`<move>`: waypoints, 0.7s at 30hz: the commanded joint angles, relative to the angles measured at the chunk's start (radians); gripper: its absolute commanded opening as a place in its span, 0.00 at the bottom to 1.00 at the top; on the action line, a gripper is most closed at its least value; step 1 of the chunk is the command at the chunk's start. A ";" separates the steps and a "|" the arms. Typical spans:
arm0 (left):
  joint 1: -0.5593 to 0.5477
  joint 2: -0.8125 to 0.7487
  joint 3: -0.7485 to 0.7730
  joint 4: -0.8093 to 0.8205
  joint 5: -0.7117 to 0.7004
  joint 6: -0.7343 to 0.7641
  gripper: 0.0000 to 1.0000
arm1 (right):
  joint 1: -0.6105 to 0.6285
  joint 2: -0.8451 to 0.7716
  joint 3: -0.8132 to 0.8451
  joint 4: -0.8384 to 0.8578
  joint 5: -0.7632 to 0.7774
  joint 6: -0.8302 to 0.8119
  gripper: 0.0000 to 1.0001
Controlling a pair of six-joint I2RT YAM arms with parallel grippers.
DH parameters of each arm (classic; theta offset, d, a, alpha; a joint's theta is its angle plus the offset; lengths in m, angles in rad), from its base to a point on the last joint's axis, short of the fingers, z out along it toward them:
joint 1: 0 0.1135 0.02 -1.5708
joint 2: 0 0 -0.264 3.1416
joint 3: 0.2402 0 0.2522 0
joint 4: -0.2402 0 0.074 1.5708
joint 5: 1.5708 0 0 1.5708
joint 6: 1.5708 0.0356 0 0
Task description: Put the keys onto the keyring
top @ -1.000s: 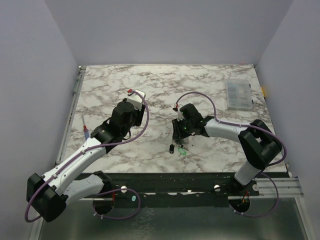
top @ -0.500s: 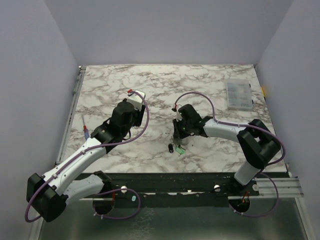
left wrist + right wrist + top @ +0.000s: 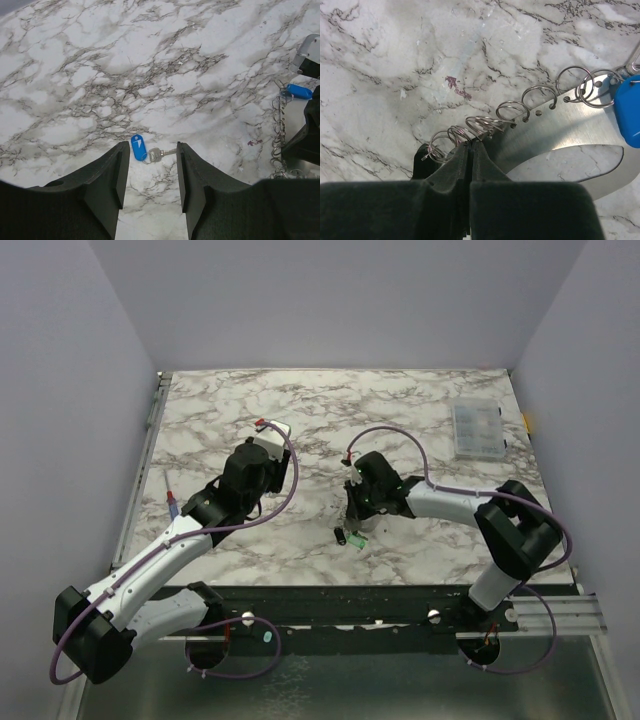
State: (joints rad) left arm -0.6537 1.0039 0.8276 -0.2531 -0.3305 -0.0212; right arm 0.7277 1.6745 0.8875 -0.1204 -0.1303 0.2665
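The keyring (image 3: 580, 125) is a flat silvery loop lying on the marble, with several small wire rings (image 3: 540, 95) along its edge. My right gripper (image 3: 470, 145) is shut, its tips pinching the keyring's edge among those rings. One blue key head (image 3: 627, 110) hangs at the loop's far end, and a black key head (image 3: 422, 160) shows beside my fingers. From above, the black key (image 3: 341, 536) and a green key (image 3: 357, 540) lie just under the right gripper (image 3: 358, 524). My left gripper (image 3: 151, 147) is open above a loose blue-tagged key (image 3: 139, 147).
A clear plastic compartment box (image 3: 477, 430) stands at the back right. A thin screwdriver (image 3: 172, 498) lies by the table's left edge. The left wrist view catches the ring chain (image 3: 276, 125) and the right gripper's black body (image 3: 310, 132) at its right.
The right gripper's jaws have closed onto the keyring's edge while shifting slightly left. The black and green keys moved a little left with it. The left arm is still.
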 commanded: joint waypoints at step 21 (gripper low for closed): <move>0.003 -0.076 -0.032 0.041 0.064 0.009 0.55 | 0.048 -0.223 -0.124 0.147 0.148 -0.063 0.01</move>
State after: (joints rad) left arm -0.6537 0.9531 0.8078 -0.2398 -0.3042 -0.0196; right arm 0.7670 1.5139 0.7788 -0.0399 -0.0452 0.2333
